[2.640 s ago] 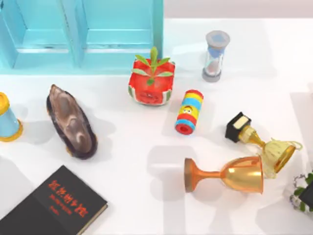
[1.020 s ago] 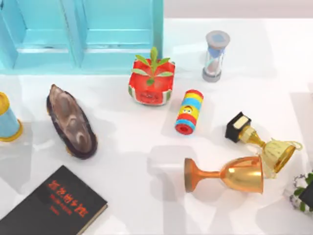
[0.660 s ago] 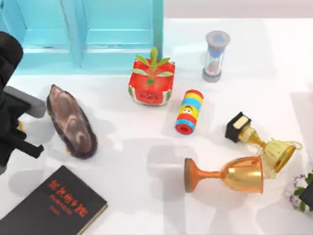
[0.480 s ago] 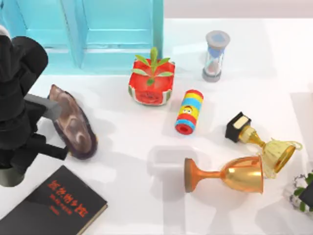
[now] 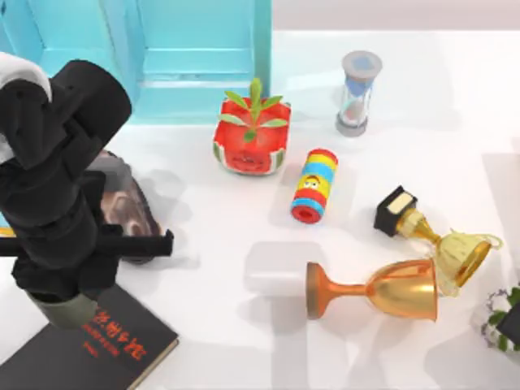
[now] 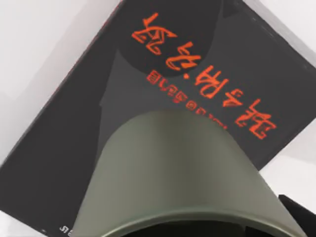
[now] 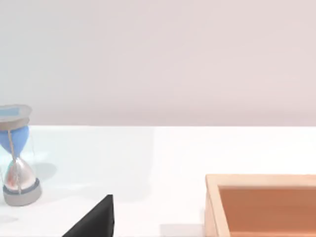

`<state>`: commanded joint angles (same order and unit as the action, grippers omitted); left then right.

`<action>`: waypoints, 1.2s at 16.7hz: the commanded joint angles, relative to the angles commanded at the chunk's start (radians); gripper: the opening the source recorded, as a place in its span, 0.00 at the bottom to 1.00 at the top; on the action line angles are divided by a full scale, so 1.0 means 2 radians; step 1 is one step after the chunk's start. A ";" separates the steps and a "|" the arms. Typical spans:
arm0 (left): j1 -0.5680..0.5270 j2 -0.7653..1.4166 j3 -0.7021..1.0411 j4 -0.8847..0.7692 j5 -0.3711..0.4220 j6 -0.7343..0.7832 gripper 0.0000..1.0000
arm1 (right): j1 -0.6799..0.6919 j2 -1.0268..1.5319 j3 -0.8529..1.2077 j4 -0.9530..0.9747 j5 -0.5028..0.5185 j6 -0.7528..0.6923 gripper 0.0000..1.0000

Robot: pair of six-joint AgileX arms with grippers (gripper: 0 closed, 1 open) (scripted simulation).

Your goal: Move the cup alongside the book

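Observation:
The black book (image 5: pixel 130 351) with red characters lies flat at the table's front left corner. In the left wrist view its cover (image 6: pixel 69 123) shows close below, behind the grey-green cup in my left gripper. My left arm (image 5: pixel 61 211) reaches in from the left, over the table's left side and the book's far corner. The cup is held in that arm's gripper. My right arm is parked off the table's right side.
A brown oval stone (image 5: pixel 136 218) lies partly under the left arm. A turquoise cabinet (image 5: pixel 179 57) stands at the back. Watermelon pot (image 5: pixel 253 142), striped roller (image 5: pixel 314 185), hourglass (image 5: pixel 357 93), gold goblet (image 5: pixel 382 291) and trophy (image 5: pixel 443 240) fill the middle and right. A wooden box (image 7: pixel 261 205) appears in the right wrist view.
My left arm came in from the left edge and swung right and forward, now over the book's far corner. It carries the cup with it. Apart from the cup, nothing else moved.

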<state>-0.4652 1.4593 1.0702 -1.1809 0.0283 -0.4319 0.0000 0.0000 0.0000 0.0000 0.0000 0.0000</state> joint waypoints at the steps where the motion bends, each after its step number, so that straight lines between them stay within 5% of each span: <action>1: -0.005 -0.006 0.000 0.000 0.003 -0.010 0.00 | 0.000 0.000 0.000 0.000 0.000 0.000 1.00; 9: -0.007 -0.005 -0.007 0.009 0.005 -0.014 0.00 | 0.000 0.000 0.000 0.000 0.000 0.000 1.00; 20: 0.005 0.019 -0.108 0.136 0.006 -0.002 0.00 | 0.000 0.000 0.000 0.000 0.000 0.000 1.00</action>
<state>-0.4545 1.4971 0.8545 -0.9094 0.0398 -0.4358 0.0000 0.0000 0.0000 0.0000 0.0000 0.0000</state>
